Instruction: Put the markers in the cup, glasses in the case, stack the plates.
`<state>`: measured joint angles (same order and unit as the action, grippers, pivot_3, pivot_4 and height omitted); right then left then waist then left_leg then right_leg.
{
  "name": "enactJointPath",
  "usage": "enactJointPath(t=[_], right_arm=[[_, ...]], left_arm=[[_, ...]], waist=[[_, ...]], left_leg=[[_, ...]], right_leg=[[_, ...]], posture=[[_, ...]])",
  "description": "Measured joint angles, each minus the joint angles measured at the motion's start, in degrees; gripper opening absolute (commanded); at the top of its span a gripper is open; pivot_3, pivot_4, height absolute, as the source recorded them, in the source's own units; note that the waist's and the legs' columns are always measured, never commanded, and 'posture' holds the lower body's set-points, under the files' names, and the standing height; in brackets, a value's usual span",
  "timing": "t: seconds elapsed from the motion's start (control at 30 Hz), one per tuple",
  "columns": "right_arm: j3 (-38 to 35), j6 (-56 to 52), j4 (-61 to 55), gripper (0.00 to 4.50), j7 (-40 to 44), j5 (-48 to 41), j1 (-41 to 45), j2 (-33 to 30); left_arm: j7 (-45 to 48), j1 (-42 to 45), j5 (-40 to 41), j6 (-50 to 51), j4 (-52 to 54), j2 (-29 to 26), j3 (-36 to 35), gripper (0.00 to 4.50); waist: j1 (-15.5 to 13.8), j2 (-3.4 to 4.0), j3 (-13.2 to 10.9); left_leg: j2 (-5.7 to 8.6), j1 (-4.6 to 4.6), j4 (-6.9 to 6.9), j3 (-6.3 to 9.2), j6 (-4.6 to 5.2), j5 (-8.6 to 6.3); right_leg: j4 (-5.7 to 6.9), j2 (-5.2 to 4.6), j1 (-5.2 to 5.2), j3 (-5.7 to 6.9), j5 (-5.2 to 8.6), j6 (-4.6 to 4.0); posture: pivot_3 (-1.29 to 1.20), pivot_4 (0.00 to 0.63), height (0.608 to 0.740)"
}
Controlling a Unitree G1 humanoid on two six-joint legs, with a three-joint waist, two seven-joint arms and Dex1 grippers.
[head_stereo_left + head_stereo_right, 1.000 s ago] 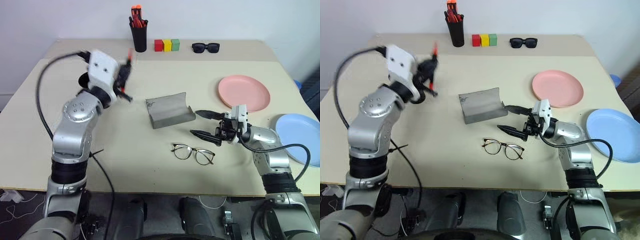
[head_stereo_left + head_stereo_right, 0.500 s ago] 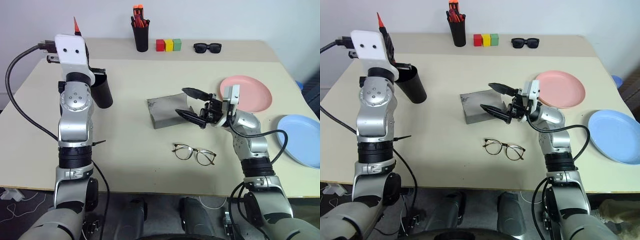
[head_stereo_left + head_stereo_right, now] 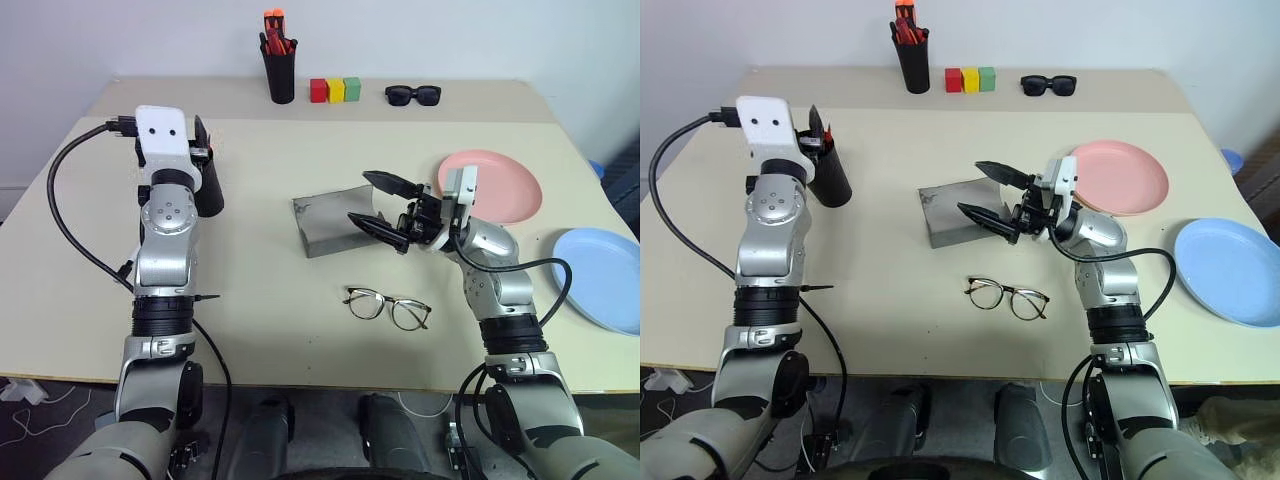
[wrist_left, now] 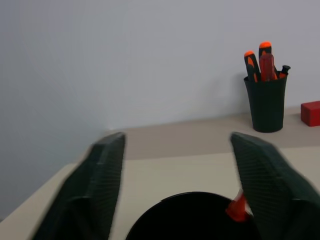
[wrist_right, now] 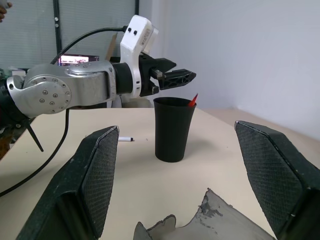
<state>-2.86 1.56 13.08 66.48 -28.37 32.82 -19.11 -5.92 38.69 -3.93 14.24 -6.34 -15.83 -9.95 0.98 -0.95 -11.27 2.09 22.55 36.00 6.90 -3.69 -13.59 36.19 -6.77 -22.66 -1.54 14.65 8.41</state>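
Cup: the tapered matte black plastic cup stood far left, the red marker inside, its tip above the rim.
Left gripper: jaws released above the cup; earlier it had clamped the marker.
Right gripper: jaws spread over the open grey felt case.
Glasses: the thin wire-framed glasses lay nearer, beside the case.
Plates: the salmon plate and blue plate lay apart, right.
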Motion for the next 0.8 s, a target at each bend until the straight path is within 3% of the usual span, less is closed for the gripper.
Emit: enactJointPath(t=[0.17,0.47,0.6,0.8], right_arm=[[1.0,-2.3,-2.3,3.8,0.2,-0.1,-0.8,-0.4],[6.0,-12.9,-11.1,3.8,8.2,-2.4,-8.0,-6.9],[6.3,-12.3,-10.4,3.8,10.1,-2.3,-7.8,-6.8],[6.9,-8.2,-5.4,3.8,13.0,-1.1,-7.5,-6.0]], left_arm=[[0.6,0.0,4.9,5.2,6.2,1.4,-2.9,3.25],[-2.8,-2.5,14.8,34.9,19.1,-5.9,-23.0,3.25],[-1.9,-8.5,16.8,49.2,23.8,-8.0,-28.0,4.47],[3.4,-12.4,19.1,64.5,26.3,-13.9,-28.8,4.47]], waist=[[0.1,0.0,0.0],[1.4,-0.02,0.0],[1.5,-0.04,0.0],[1.3,-0.12,0.0]], left_leg=[[-0.01,0.0,-0.01,0.0,0.0,0.0],[-0.01,-0.04,0.01,0.03,0.01,0.0],[-0.02,-0.04,0.0,0.06,0.01,0.0],[-0.02,-0.05,0.0,0.08,-0.02,0.0]], right_leg=[[0.0,0.0,0.0,0.0,0.0,0.0],[0.06,0.01,0.02,0.0,0.01,0.01],[0.08,0.03,0.01,0.02,0.01,0.0],[0.08,0.03,0.04,0.04,0.01,-0.01]], posture=[[0.0,0.15,0.74],[0.0,0.15,0.74],[0.0,0.15,0.74],[0.0,0.15,0.74]])
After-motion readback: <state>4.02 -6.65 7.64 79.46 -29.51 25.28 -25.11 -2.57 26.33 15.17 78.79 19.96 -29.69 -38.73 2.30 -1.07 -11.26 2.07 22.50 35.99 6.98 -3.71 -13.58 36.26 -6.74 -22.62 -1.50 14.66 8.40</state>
